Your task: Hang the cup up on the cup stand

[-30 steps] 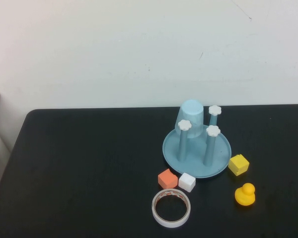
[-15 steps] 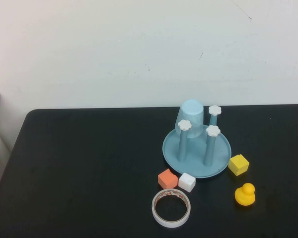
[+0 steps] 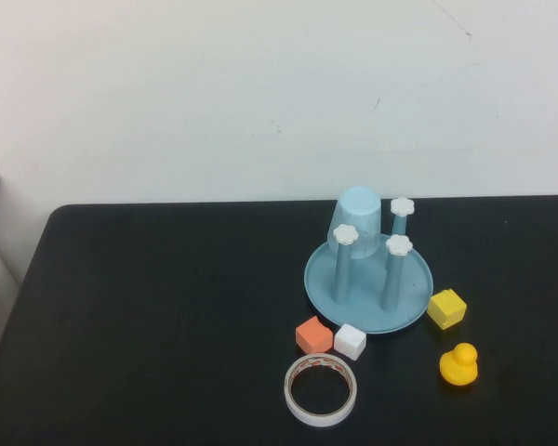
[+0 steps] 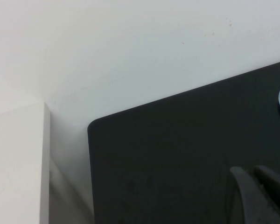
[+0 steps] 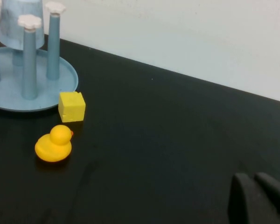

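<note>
Both grippers sit pulled back and clenched on nothing: the left gripper (image 4: 261, 196) shows only as dark fingertips pressed together over a bare corner of the worktop (image 3: 167, 307), and the right gripper (image 5: 259, 198) shows the same way, low over the worktop's right part, well apart from the toys. Neither arm appears in the high view.

On that black worktop the biggest thing is the cup stand (image 3: 368, 279), a round blue dish with upright posts capped by white flowers. The cup (image 3: 357, 218) sits upside down over the far-left post, mouth down and slightly tilted, with its closed bottom on top. Judging by that, the hanging looks done, and with both arms withdrawn little or nothing seems left beyond confirming that the cup sits steady.

In front of the stand lies the tape ring (image 3: 321, 389), flat. To the right of the ring stands the yellow duck (image 3: 459, 363). Just beside the dish rim sit the yellow block (image 3: 446, 308), the orange block (image 3: 313, 334) and the white block (image 3: 350, 341), the last two touching or nearly so.

Hidden: the post under the cup, so how deeply it is seated cannot be told. The left wrist view catches only a sliver of the dish.
</note>
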Motion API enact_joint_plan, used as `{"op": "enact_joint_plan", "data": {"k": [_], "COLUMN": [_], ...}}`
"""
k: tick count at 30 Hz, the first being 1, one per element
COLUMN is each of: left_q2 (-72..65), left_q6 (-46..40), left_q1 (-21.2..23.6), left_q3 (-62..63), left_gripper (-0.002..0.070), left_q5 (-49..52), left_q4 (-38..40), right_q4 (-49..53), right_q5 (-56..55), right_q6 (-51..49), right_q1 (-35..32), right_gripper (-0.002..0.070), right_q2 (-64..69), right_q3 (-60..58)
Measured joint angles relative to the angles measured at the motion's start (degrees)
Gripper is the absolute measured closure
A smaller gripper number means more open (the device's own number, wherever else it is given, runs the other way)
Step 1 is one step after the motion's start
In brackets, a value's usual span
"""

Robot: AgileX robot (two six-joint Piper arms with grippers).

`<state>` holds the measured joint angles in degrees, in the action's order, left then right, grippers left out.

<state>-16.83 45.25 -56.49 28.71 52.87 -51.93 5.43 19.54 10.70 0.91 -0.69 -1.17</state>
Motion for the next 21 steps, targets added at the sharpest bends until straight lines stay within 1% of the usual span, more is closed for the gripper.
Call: {"op": "enact_joint_plan", "data": {"k": [13, 17, 19, 21], "left_q2": [0.0, 1.2, 2.6, 4.7], "left_q6": [0.0, 0.0, 0.0, -0.7], "left_q1": [0.0, 0.0, 1.1, 3.6], "left_q3": [0.0, -2.2, -3.8, -5.3], "left_gripper": [0.0677, 0.0677, 0.0677, 0.0677], "left_q5": [0.0, -0.2, -1.3, -4.5], "left_q4": [0.0, 0.9, 2.2, 4.9], "right_q4": [0.0, 0.0, 0.0, 0.0], "right_q5": [0.0, 0.0, 0.0, 0.0], "right_q6": [0.3, 0.3, 0.3, 0.3], "right_q1": [0.0, 0.0, 0.0, 0.0], "right_gripper": [0.0676, 0.0676, 0.0676, 0.0676], "right_q2": [0.0, 0.0, 0.0, 0.0], "right_q3": [0.0, 0.0, 0.0, 0.0]}}
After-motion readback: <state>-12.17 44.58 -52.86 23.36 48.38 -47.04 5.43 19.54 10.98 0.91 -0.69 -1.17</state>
